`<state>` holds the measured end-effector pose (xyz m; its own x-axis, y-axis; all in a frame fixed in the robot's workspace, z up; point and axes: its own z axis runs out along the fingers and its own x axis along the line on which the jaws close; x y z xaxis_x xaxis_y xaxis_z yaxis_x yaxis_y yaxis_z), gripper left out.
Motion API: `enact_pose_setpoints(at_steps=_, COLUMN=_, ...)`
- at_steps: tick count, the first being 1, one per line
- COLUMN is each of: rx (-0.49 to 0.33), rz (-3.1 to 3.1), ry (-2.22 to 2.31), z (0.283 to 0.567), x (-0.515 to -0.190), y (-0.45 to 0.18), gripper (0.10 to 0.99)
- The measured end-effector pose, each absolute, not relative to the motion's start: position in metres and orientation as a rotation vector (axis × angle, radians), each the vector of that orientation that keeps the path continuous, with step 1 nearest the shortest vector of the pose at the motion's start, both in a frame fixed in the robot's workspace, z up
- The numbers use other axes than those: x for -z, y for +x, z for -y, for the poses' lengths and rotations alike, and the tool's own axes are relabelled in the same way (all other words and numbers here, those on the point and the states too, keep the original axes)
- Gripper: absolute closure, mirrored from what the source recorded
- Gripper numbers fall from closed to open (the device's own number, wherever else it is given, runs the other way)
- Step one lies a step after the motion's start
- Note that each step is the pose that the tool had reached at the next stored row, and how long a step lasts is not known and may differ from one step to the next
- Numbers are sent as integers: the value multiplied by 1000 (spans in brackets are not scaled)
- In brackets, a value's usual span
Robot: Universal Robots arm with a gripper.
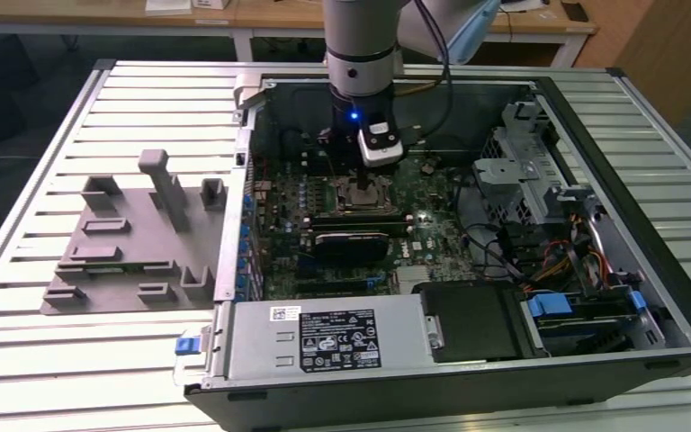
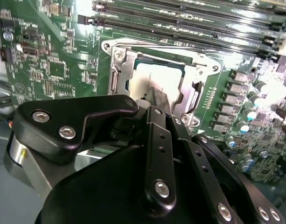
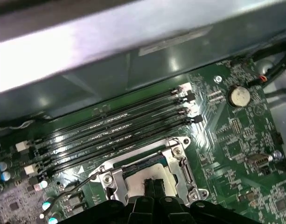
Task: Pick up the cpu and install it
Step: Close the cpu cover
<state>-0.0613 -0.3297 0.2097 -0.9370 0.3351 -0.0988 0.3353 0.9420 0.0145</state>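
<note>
The end effector (image 2: 155, 94), fingers clenched together on nothing, points down just over the cpu (image 2: 149, 74), which lies in the socket (image 2: 117, 78).

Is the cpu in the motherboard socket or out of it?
In: the cpu lies flat within the socket frame, with the tool right over it.

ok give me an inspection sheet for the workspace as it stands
surface: slatted metal table with an open computer case on it
job's things: cpu lies flat in the motherboard socket
clutter: grey fixture tray beside the case, at the exterior view's left
grippers: gripper shut, tips right over the cpu; contact cannot be told
cables: black cable beside the arm; coloured wires inside the case
surroundings: wooden desks behind the table
</note>
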Motion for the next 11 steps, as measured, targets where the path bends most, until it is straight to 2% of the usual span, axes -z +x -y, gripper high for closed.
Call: enact_pose_setpoints(at_steps=11, rx=31, rz=-3022, ry=310, z=330, x=-209, y=-62, gripper=980)
